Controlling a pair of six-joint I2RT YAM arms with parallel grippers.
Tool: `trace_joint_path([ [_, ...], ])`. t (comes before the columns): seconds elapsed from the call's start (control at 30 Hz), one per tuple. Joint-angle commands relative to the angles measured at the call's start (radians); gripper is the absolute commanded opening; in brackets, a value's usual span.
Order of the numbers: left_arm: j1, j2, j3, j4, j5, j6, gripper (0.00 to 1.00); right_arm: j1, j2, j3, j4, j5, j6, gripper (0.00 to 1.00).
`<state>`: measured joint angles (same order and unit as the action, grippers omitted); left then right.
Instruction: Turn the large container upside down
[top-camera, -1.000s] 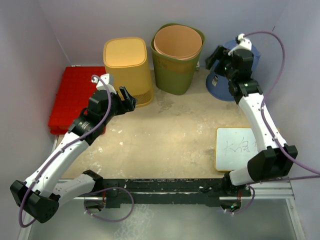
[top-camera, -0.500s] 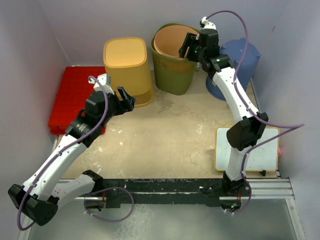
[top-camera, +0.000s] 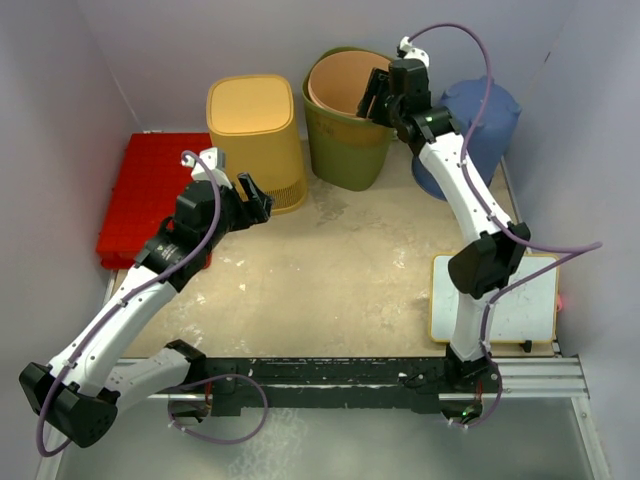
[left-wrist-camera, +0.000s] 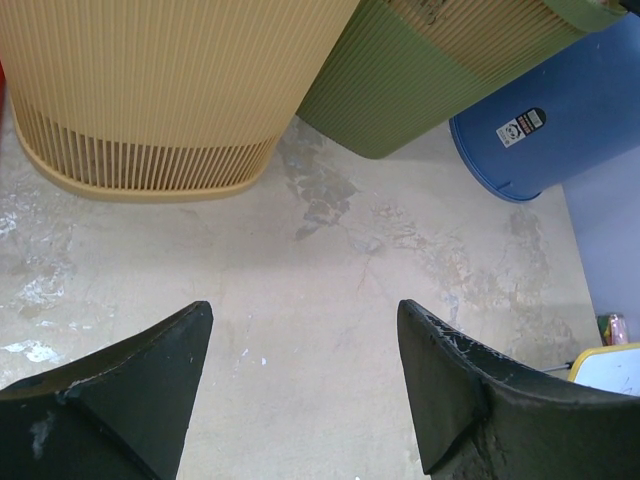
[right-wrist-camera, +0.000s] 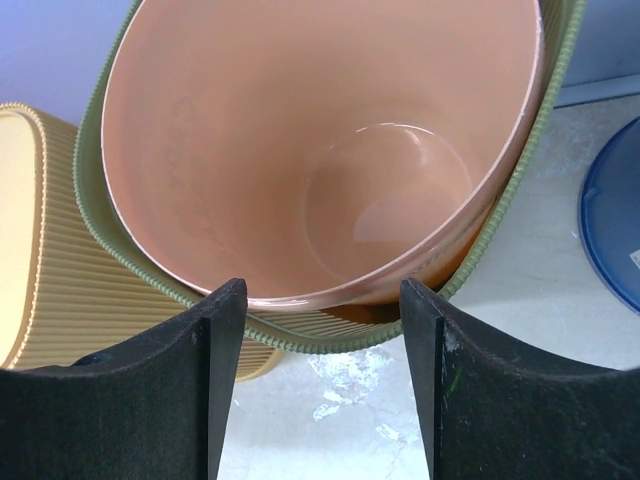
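The large green ribbed container (top-camera: 345, 150) stands upright at the back of the table, with a peach bin (top-camera: 350, 80) nested inside it. My right gripper (top-camera: 375, 97) is open, just above its right rim. In the right wrist view the fingers straddle the near rim (right-wrist-camera: 330, 340), with the peach inside (right-wrist-camera: 300, 150) beyond and the gripper (right-wrist-camera: 323, 290) empty. My left gripper (top-camera: 255, 197) is open and empty, raised well above the table by the yellow bin (top-camera: 255, 135). In the left wrist view the gripper (left-wrist-camera: 305, 310) faces bare table, and the green container (left-wrist-camera: 400, 90) lies ahead to the right.
The yellow ribbed bin (left-wrist-camera: 150, 90) stands upside down left of the green one. A blue bin (top-camera: 490, 115) stands upside down at the back right. A red crate (top-camera: 145, 190) lies at the left edge. A white board (top-camera: 500, 300) lies at the front right.
My right arm has swung left from over the blue bin to the green container's rim, then settled slightly lower there. The left arm has barely moved.
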<state>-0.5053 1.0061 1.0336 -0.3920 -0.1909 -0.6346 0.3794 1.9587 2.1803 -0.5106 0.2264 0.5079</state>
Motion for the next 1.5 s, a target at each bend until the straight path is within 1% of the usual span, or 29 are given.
trace_joint_path([
  [0.0,-0.001,-0.005,0.008,0.018,0.002,0.01,0.72,0.0,-0.017,-0.002,-0.009,0.063,0.035,0.65],
  [0.2,-0.001,-0.006,0.006,0.018,0.002,0.013,0.72,0.0,0.107,0.164,-0.115,0.062,0.047,0.65],
  [0.3,-0.001,-0.008,0.004,0.019,0.001,0.01,0.72,0.0,0.152,0.224,-0.167,0.082,0.071,0.63],
  [0.43,-0.001,-0.019,-0.002,0.012,-0.003,0.009,0.72,0.0,0.178,0.237,-0.196,0.107,0.101,0.59],
  [0.5,-0.001,-0.025,-0.004,0.008,-0.005,0.008,0.72,0.0,0.179,0.236,-0.188,0.12,0.104,0.51],
  [0.63,-0.001,-0.036,-0.006,0.001,-0.011,0.007,0.72,-0.001,0.194,0.264,-0.175,0.123,0.097,0.32],
  [0.7,-0.002,-0.039,-0.008,0.001,-0.013,0.008,0.72,-0.003,0.206,0.287,-0.181,0.127,0.099,0.29],
  [0.8,-0.001,-0.04,-0.011,0.001,-0.014,0.005,0.72,-0.01,0.214,0.289,-0.175,0.118,0.107,0.29],
  [0.83,-0.001,-0.041,-0.012,0.001,-0.013,0.004,0.72,-0.012,0.215,0.288,-0.173,0.113,0.108,0.26],
  [0.87,-0.001,-0.042,-0.012,-0.001,-0.013,0.004,0.72,-0.013,0.213,0.286,-0.172,0.109,0.11,0.22],
  [0.9,-0.001,-0.045,-0.011,-0.004,-0.012,0.003,0.72,-0.015,0.209,0.288,-0.171,0.103,0.11,0.16],
  [0.97,-0.002,-0.052,-0.013,-0.007,-0.015,0.003,0.72,-0.014,0.184,0.276,-0.162,0.102,0.108,0.0],
  [1.1,-0.001,-0.067,-0.018,-0.011,-0.023,0.002,0.72,-0.014,0.096,0.209,-0.114,0.106,0.094,0.0],
  [1.33,-0.001,-0.07,-0.03,-0.001,-0.012,-0.006,0.72,-0.016,0.007,0.191,-0.126,0.073,0.055,0.0],
  [1.47,-0.001,-0.075,-0.042,0.006,-0.009,-0.011,0.72,-0.021,-0.077,0.052,-0.072,0.089,0.051,0.0],
])
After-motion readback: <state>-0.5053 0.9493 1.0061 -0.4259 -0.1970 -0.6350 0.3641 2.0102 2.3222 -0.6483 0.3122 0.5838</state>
